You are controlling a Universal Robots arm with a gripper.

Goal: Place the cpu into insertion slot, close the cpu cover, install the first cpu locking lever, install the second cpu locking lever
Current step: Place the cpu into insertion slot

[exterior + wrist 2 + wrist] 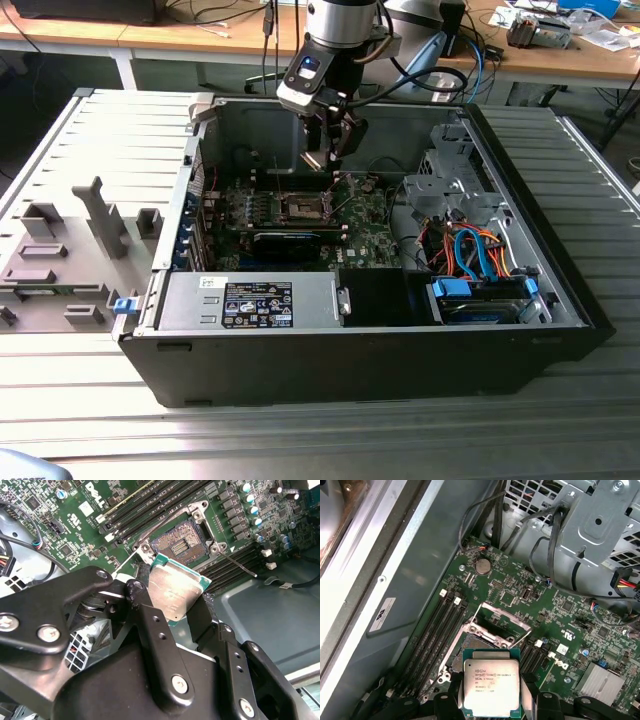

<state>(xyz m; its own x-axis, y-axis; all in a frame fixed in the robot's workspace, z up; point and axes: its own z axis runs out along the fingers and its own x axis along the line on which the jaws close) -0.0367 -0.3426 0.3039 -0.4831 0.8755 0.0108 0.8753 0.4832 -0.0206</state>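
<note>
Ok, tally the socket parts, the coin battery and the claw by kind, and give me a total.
cpu: 1
insertion slot: 1
cpu cover: 1, open
coin battery: 1
claw: 1, shut on the cpu
Total: 5

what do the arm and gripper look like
The arm is a silvery-grey cylinder with a dark band, ending in a grey housing with a small blue spot; black cable loops beside it. The gripper is matte black, its fingers flat jointed links with silver screws.
</note>
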